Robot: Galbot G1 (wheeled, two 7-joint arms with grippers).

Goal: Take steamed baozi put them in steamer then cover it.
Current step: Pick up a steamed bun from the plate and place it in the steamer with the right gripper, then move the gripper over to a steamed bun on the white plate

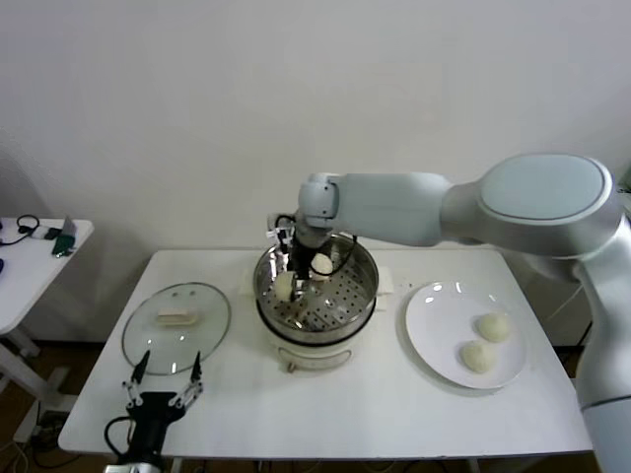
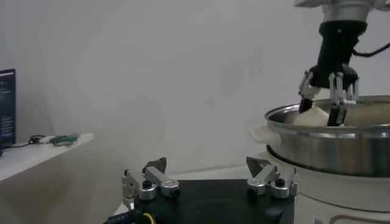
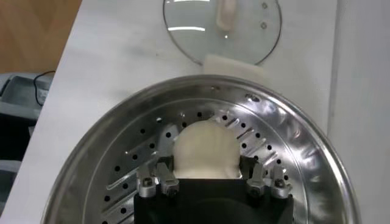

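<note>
The steel steamer [image 1: 347,296] stands mid-table on its cream pot base. My right gripper [image 1: 293,273] reaches down into it, opening to let go of a baozi [image 1: 284,287] on the perforated bottom. In the right wrist view this baozi [image 3: 204,149] sits between the two fingers of the gripper [image 3: 206,165]. A second baozi [image 1: 321,264] lies in the steamer beside it. Two more baozi [image 1: 493,327] [image 1: 479,357] lie on the white plate [image 1: 434,315] to the right. The glass cover [image 1: 175,315] lies flat on the table to the left. My left gripper [image 1: 163,389] is open and empty near the front left edge.
A small side table [image 1: 39,261] with cables and small items stands at the far left. The left wrist view shows the left gripper [image 2: 210,173] low over the table, with the steamer [image 2: 329,143] and the right gripper [image 2: 323,105] beyond it.
</note>
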